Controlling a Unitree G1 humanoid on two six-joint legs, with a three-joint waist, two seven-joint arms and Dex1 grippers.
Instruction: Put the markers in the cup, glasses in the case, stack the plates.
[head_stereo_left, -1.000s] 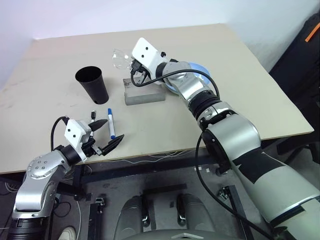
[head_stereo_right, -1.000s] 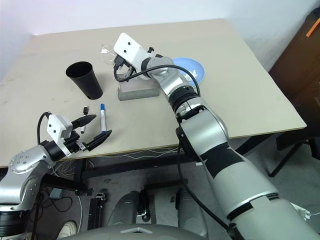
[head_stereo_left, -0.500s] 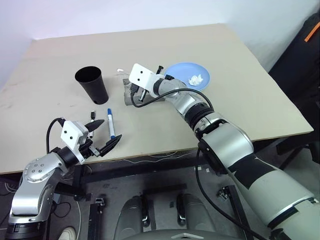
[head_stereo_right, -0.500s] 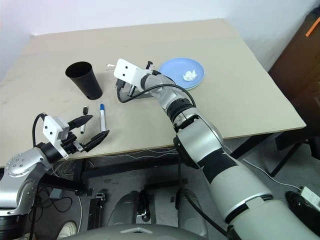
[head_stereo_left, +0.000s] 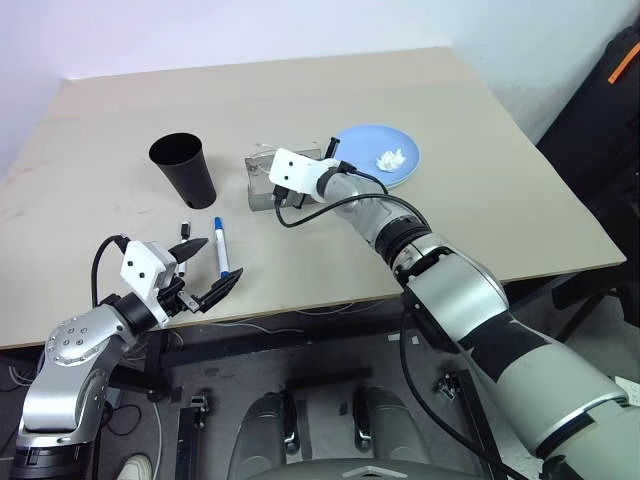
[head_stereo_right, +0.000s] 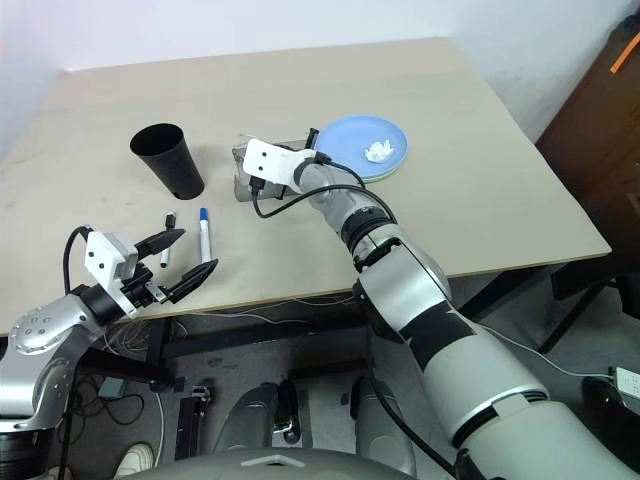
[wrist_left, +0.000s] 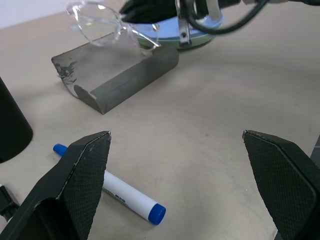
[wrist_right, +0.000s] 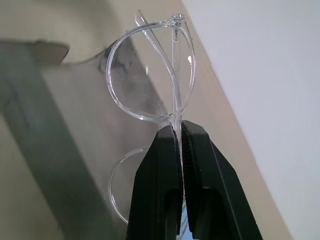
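Clear plastic glasses (wrist_right: 150, 85) are pinched by the bridge between the two black fingers of the right end effector (wrist_right: 178, 132), which is closed on them. The glasses hang over the open grey case (wrist_left: 117, 70), which lies near the middle of the beige table (head_stereo_left: 480, 200), and part of the frame sits just at the case's upper edge. Whether the glasses touch the case cannot be told.

Just beside the case, on the robot's right, lies a light blue plate (head_stereo_left: 385, 158) stacked on a pale green one whose rim peeks out beneath it. A crumpled white paper wad (head_stereo_left: 391, 158) rests on the blue plate.

To the left of the case stands the black cup (head_stereo_left: 183, 170), upright and apart from it. Nearer the table's front edge lie two white markers: the blue-capped marker (head_stereo_left: 222, 245) and, just beside it, the black-capped marker (head_stereo_left: 184, 232).

The left end effector (head_stereo_left: 206, 271) hovers at the front edge of the table near the markers, fingers spread wide apart and holding nothing.
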